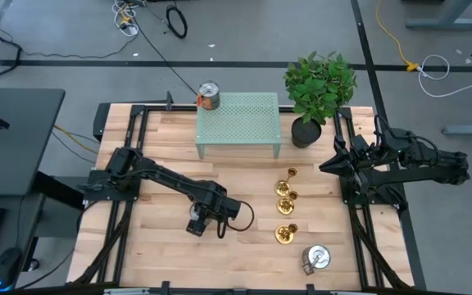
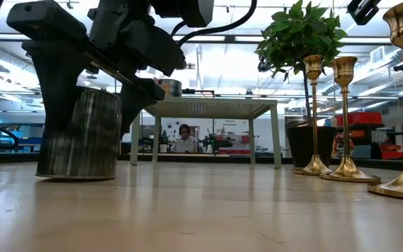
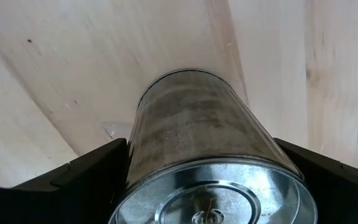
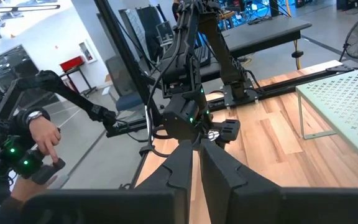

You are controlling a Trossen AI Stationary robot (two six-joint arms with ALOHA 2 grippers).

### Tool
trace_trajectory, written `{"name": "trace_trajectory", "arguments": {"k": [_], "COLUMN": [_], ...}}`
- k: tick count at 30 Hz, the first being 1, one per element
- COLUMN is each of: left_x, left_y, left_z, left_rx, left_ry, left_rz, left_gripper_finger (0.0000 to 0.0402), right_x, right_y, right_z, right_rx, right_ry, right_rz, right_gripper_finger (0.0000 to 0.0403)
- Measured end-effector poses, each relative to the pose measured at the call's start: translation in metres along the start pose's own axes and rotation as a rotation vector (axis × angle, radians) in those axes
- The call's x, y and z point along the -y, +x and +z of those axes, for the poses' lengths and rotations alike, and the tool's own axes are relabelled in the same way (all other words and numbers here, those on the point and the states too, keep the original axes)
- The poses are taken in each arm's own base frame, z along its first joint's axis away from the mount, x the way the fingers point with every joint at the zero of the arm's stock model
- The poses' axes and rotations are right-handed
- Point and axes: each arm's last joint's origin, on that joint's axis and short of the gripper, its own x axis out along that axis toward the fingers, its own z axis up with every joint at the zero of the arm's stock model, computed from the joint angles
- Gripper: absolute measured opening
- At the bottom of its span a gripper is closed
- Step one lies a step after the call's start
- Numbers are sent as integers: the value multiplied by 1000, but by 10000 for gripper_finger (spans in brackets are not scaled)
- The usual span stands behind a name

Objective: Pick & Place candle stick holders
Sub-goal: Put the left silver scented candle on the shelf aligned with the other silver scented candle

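Smooth metal can (image 3: pixel 197 149) between left gripper (image 3: pixel 197 180) fingers.

Robotics lab or workshop, open-plan. Wooden table (image 1: pixel 170 246) on a black frame over grey concrete floor, loose cables (image 1: pixel 150 16) on it. Beyond the table: ceiling strip lights (image 2: pixel 215 52), red bins (image 2: pixel 362 119), benches, a person seated at a desk (image 2: pixel 185 138). Another person's hand (image 4: pixel 45 140) works a control rig beside the table.

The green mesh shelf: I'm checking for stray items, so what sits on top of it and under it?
On the green mesh shelf, one labelled can stands at a back corner. Underneath, the low view shows bare table; nothing hidden there.
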Motion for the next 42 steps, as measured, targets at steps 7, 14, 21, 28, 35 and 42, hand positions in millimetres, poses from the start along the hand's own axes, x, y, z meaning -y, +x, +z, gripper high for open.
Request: {"name": "trace_trajectory", "arguments": {"k": [7, 14, 21, 28, 35, 42], "left_x": [0, 0, 0, 0, 0, -10], "left_y": [0, 0, -1, -14, -54, -111], "left_z": [0, -2, -2, -2, 2, -5], "left_rx": [5, -20, -21, -30, -11, 28], "left_ry": [2, -30, -83, -115, -147, -237], "left_rz": [-11, -1, -4, -3, 42, 96], "left_gripper_finger": [394, 388, 376, 381, 379, 382], "right_x": [0, 0, 0, 0, 0, 0], "right_y": [0, 0, 0, 0, 0, 0], "right_z": [0, 0, 0, 0, 0, 0], "right_rx": [-1, 0, 0, 0, 0, 0], "right_ry": [0, 0, 0, 0, 0, 0], "right_rz": [0, 0, 0, 0, 0, 0], "right_gripper_finger": [37, 37, 37, 37, 37, 37]}}
